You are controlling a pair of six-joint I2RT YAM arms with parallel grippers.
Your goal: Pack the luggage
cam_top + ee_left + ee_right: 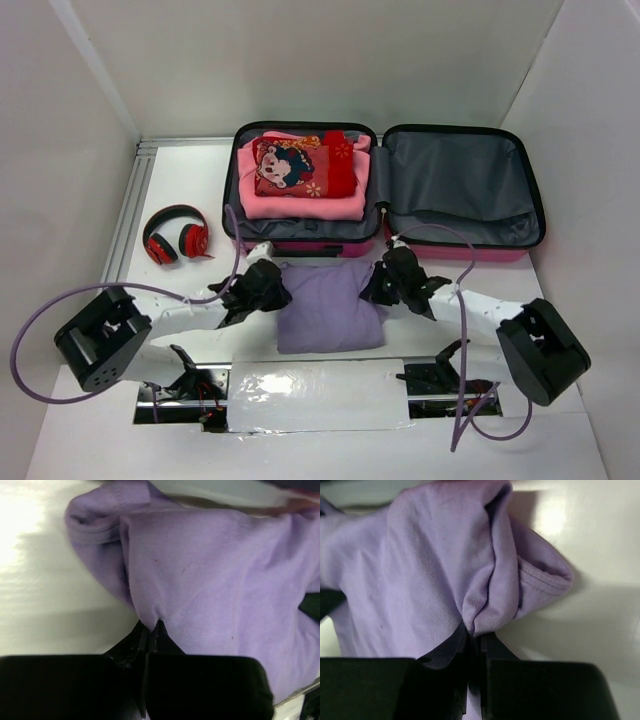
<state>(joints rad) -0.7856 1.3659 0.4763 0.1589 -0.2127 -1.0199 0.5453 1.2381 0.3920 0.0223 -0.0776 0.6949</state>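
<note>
I have the luggage lying open at the back of the worktop, its two halves side by side. A stack of folded clothes lies in the left half. The headphones sit on the worktop to the left of the luggage, apart from it. A folded garment lies on the worktop just in front of the luggage, before the left half. My left fingers pinch its left edge near the far corner. My right fingers pinch the right edge likewise, with the garment between them.
</note>
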